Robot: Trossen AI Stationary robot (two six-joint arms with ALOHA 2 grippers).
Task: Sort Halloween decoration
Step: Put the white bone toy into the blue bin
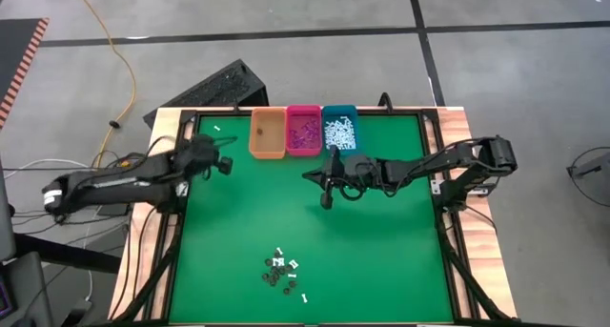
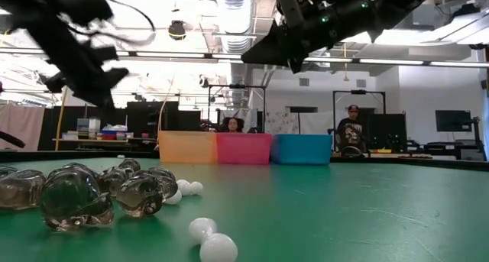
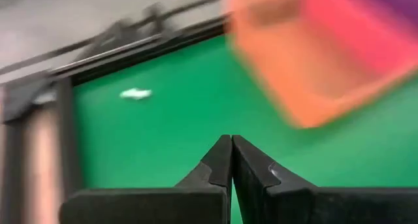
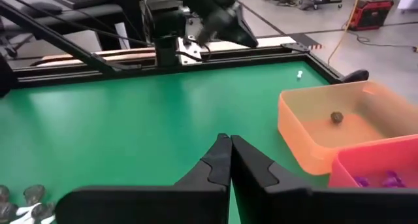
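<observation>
The Halloween decoration lies as a small pile of dark and white pieces [image 1: 284, 273] on the green mat near the table's near edge. In the low view the pile shows close up as dark pieces [image 2: 92, 193] and white pieces [image 2: 210, 239]. One white piece [image 3: 136, 93] lies alone at the far left of the mat. My left gripper [image 3: 230, 138] is shut on nothing and hovers over the mat's far left [image 1: 227, 161], short of the orange bin [image 1: 268, 133]. My right gripper [image 4: 230, 138] is shut with nothing showing between its fingers. It hangs above the mat's middle [image 1: 308, 175], pointing toward the table's left.
Three bins stand side by side at the far edge. The orange bin holds one dark piece [image 4: 337, 117], the pink bin [image 1: 303, 130] purple bits, the teal bin [image 1: 338, 129] white pieces. A black frame [image 1: 434, 165] borders the mat. Bare mat lies between bins and pile.
</observation>
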